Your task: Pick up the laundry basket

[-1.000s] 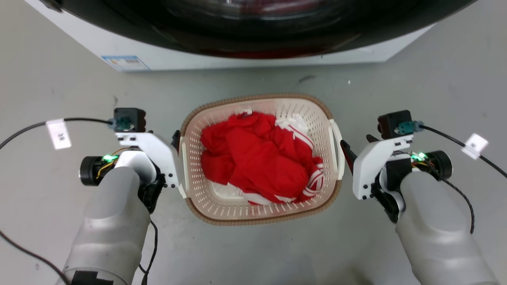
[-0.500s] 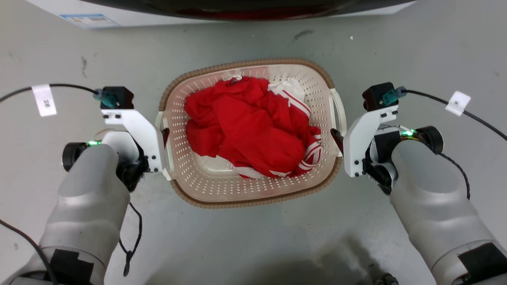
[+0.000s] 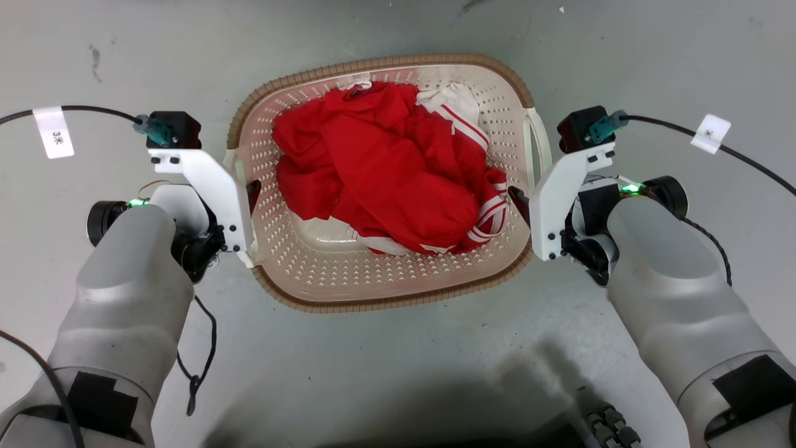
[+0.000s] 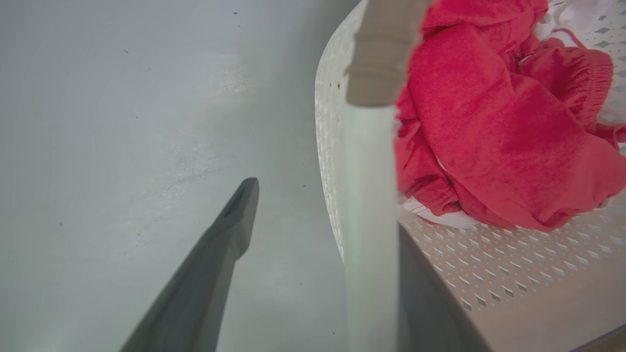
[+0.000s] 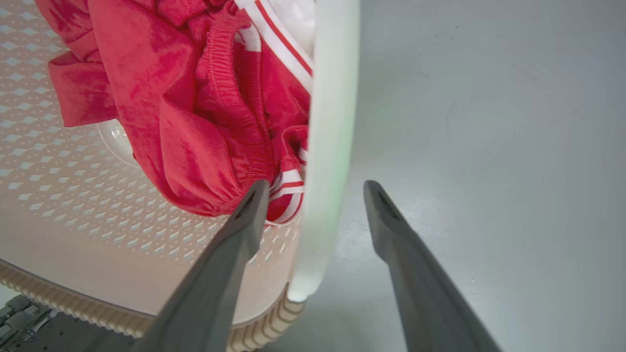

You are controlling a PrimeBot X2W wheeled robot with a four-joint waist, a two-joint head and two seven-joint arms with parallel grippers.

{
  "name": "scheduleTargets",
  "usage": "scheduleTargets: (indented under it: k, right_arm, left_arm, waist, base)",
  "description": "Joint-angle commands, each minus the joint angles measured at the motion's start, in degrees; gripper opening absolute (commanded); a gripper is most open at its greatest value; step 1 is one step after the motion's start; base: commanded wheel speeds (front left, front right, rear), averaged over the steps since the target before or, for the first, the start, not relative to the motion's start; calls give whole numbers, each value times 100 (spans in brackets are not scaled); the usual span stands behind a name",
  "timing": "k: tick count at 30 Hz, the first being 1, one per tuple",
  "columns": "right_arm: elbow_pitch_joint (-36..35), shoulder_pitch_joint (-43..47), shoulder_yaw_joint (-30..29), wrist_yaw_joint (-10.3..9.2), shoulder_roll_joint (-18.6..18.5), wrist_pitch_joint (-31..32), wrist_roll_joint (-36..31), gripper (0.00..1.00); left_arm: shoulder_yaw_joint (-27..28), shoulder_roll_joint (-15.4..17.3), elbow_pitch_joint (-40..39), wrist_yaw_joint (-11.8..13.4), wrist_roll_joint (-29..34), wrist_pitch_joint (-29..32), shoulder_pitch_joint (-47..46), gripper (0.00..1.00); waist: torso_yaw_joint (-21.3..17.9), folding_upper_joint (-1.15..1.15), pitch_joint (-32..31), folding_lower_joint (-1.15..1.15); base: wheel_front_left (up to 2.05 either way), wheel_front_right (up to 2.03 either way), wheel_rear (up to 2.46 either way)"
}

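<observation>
Laundry basket [image 3: 385, 303]: located between my two hands, standing on the floor [image 3: 398, 373], which is smooth, grey and lightly scuffed. The body is cream plastic, rounded-rectangular, with walls and base pierced by rows of small diamond holes. The rim is a brown ribbed band with a woven look.

Contents: a crumpled red garment [image 3: 398, 180] of soft matte cloth with white stripes and a gathered elastic edge.

Left hand [image 4: 323, 208]: released. Its dark, tapered fingers are spread astride the left handle [image 4: 367, 220], a smooth white plastic strip. The outer finger is well clear over the floor; the inner finger is close behind the strip, inside the basket.

Right hand [image 5: 315, 186]: released, astride the right handle [image 5: 327, 122], a glossy curved white bar. The inner finger is over the perforated wall by the garment, the outer one over the floor, with gaps visible on both sides.
</observation>
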Motion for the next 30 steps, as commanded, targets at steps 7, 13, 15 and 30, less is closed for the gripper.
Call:
scheduleTargets:
  k: [7,13,15,30]
  right_arm:
    - [95,-225,309,-4,7,-52,385,100]
    - [239,-288,494,-4,9,-4,621,0]
    - [268,-310,552,-4,4,-27,690,0]
    - [455,-66,1007,-3,-8,441,1297,0]
  left_arm:
    - [-227,7,138,5,-225,-107,-177,100]
    - [-340,-59,245,5,-410,-158,-282,0]
    - [-405,-65,273,6,-465,-132,-281,0]
    - [-862,-139,392,4,-996,316,-115,0]
  waist:
    - [-32,0,152,-1]
    - [-16,0,170,-1]
    - [-13,0,167,-1]
    - [10,0,-504,-1]
  base:
    - [0,0,0]
    - [0,0,0]
    - [0,0,0]
    - [0,0,0]
